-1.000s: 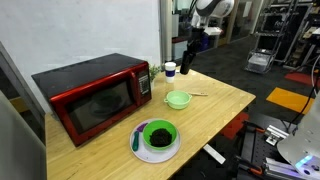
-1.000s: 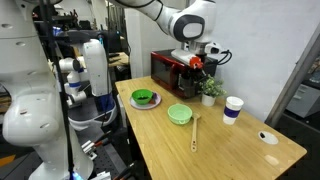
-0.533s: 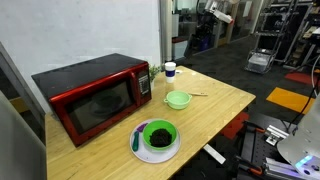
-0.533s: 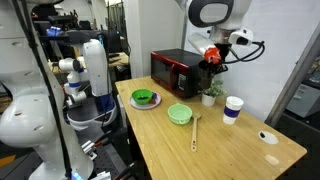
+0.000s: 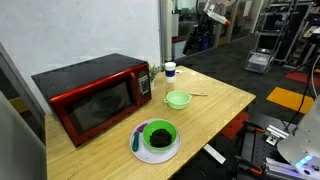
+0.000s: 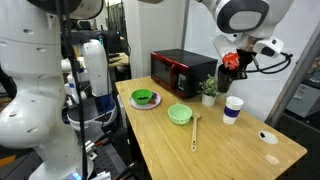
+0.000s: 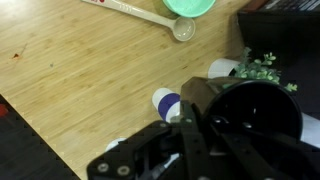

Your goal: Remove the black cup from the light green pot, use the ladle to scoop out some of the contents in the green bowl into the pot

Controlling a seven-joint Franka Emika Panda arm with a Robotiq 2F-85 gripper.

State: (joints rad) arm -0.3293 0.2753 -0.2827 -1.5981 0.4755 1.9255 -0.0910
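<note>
Now, pincer (image 6: 232,62): I hold it high above the desk (image 6: 230,150), closed around the black cup (image 7: 258,112).
Black cup: gripped in my pincer, clear of the desk, open mouth facing my wrist camera.
Light green pot (image 6: 179,114): on the desk, well below my pincer and off to one side.
Ladle (image 6: 195,130): flat on the desk, scoop end just beside the pot.
Green bowl (image 6: 143,97): beyond the pot from my pincer, on a white plate (image 5: 140,152), dark contents inside.
White cup (image 6: 233,108): almost directly beneath my pincer, near a small plant (image 6: 209,88).
</note>
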